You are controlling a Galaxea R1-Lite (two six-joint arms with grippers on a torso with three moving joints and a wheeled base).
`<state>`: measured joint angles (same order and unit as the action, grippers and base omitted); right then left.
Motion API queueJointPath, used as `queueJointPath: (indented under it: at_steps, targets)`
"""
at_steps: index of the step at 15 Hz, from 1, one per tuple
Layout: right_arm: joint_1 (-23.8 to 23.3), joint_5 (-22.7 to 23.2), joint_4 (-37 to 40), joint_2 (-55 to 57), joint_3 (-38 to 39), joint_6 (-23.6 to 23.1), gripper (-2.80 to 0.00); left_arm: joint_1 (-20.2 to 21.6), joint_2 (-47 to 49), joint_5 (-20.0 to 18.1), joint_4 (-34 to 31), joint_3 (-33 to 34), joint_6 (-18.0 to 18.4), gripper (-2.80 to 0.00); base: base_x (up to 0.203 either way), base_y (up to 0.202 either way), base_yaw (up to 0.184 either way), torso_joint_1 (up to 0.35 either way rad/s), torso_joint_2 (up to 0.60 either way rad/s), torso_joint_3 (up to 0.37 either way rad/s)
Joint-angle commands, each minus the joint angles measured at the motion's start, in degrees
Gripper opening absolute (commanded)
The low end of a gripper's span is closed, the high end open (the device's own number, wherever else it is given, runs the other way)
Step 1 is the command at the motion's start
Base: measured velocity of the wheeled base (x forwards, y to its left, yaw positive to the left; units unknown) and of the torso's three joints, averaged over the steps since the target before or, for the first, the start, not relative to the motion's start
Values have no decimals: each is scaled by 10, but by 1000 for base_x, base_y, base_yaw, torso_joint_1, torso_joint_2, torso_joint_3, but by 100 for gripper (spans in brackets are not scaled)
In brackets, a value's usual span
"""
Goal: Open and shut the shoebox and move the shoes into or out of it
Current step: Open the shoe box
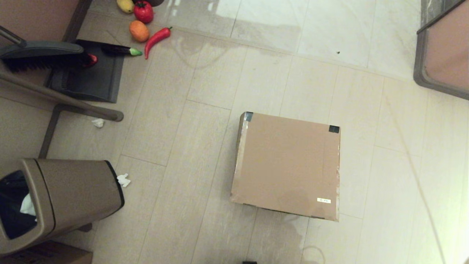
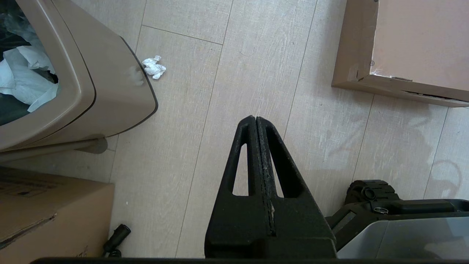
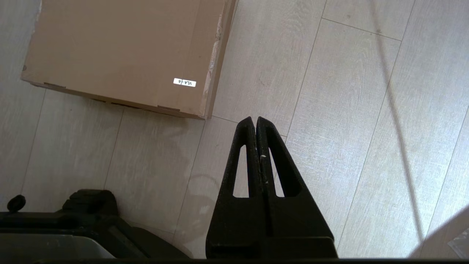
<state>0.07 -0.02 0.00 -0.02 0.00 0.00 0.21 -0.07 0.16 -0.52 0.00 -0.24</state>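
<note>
The shoebox (image 1: 287, 165) is a large brown cardboard box on the floor tiles, lid flat down, with dark tape on its two far corners and a small white label near its front right corner. The shoes are hidden from every view. Neither arm shows in the head view. My left gripper (image 2: 255, 118) hangs shut and empty over bare floor, with the shoebox (image 2: 414, 47) off to its right. My right gripper (image 3: 255, 119) is also shut and empty, just off the shoebox's (image 3: 124, 51) near right corner.
A brown trash bin (image 1: 55, 201) with paper inside stands at the left, crumpled tissues (image 1: 123, 180) beside it. A dustpan and brush (image 1: 66, 62) and toy vegetables (image 1: 146, 33) lie far left. Another cardboard box (image 2: 47, 212) sits near the left arm. A table leg (image 1: 436, 55) is far right.
</note>
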Motion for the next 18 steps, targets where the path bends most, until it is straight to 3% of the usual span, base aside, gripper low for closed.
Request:
queueJointPath:
  at_steps: [1, 4, 6, 9, 13, 15, 18]
  targets:
    - [0, 2, 0, 0, 0, -5, -280, 1, 1, 0, 0, 0, 0, -280, 0, 0, 0, 0, 0, 0]
    - [0, 4, -1, 0, 0, -18, -280, 0, 1, 0, -1, 0, 3, -280, 0, 0, 0, 0, 0, 0]
    - [0, -1, -3, 0, -1, 6, -280, 2, 3, 1, -1, -1, -9, -280, 0, 0, 0, 0, 0, 0]
    - [-1, -8, 22, 37, -86, 16, -280, 2, 68, 6, -9, -23, -13, -280, 0, 0, 0, 0, 0, 0]
    - [0, -2, 44, 314, -220, 60, -280, -2, 355, 3, -30, -191, -121, -280, 0, 0, 0, 0, 0, 0]
    - [0, 16, 30, 469, -276, 104, -280, -5, 498, -2, -34, -255, -152, -280, 0, 0, 0, 0, 0, 0]
    - [0, 38, -42, 676, -326, 154, -280, -24, 696, -69, -16, -326, -186, -280, 0, 0, 0, 0, 0, 0]
